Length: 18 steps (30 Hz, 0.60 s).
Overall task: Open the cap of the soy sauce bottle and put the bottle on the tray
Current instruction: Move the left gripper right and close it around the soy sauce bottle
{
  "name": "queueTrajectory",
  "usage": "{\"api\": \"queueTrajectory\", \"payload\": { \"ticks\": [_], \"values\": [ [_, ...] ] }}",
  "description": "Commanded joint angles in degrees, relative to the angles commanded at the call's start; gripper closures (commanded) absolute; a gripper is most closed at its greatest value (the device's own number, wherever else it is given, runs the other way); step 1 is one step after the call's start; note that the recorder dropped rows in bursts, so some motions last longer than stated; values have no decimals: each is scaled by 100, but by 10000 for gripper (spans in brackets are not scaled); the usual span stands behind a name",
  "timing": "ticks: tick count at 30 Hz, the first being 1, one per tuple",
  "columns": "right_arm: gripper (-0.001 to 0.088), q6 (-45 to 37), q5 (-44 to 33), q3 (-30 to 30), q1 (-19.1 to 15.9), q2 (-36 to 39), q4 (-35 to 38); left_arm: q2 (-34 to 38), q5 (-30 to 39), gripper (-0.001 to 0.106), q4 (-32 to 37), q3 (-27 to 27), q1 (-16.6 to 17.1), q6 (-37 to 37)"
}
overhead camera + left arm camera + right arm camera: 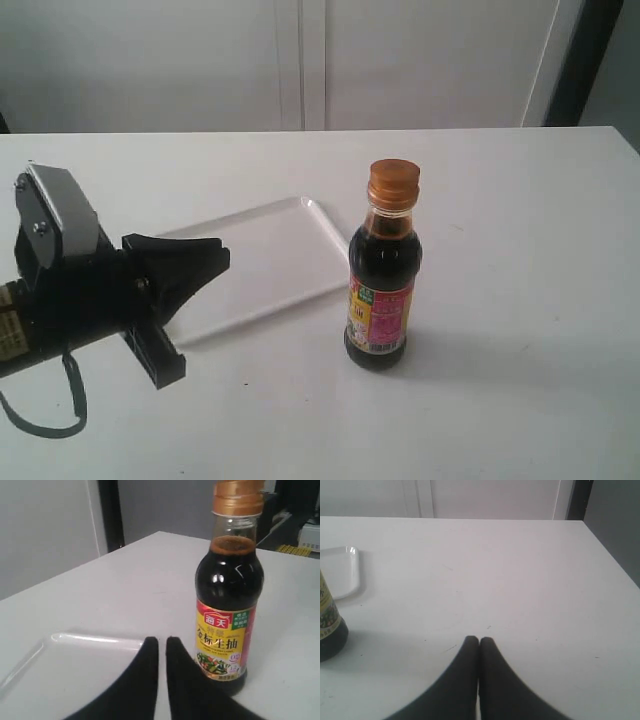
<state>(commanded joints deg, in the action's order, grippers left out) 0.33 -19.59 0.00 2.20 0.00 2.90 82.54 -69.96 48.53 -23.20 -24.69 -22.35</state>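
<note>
The soy sauce bottle (pixel 383 280) stands upright on the white table, just right of the tray (pixel 270 270). Its amber cap (pixel 393 185) is down on the neck. My left gripper (pixel 222 258) hovers over the tray's near left part, pointing at the bottle with a gap between them. In the left wrist view the gripper (pixel 162 641) has only a thin slit between its fingers and nothing in it; the bottle (pixel 227 595) and cap (pixel 239 497) rise just beyond. My right gripper (pixel 479 640) is shut and empty over bare table, with the bottle (pixel 327 625) and tray (pixel 340 570) off to one side.
The white table (pixel 520 300) stretches right of the bottle. A pale wall with panel seams (pixel 300 60) runs behind the far edge. A dark upright strip (pixel 580 60) stands at the back right corner.
</note>
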Motion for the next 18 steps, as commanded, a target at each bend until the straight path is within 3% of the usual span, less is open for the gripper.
{"api": "queueTrajectory", "payload": {
  "ticks": [4, 10, 14, 18],
  "values": [
    [868, 0, 0, 0, 0, 0, 0, 177, 0, 464, 201, -331, 0, -156],
    [868, 0, 0, 0, 0, 0, 0, 430, 5, 228, 250, -768, -244, -362],
    [868, 0, 0, 0, 0, 0, 0, 648, 497, 144, 222, -1105, -696, -362],
    [868, 0, 0, 0, 0, 0, 0, 849, 566, 123, 19, -1402, -1038, -336]
  ]
}}
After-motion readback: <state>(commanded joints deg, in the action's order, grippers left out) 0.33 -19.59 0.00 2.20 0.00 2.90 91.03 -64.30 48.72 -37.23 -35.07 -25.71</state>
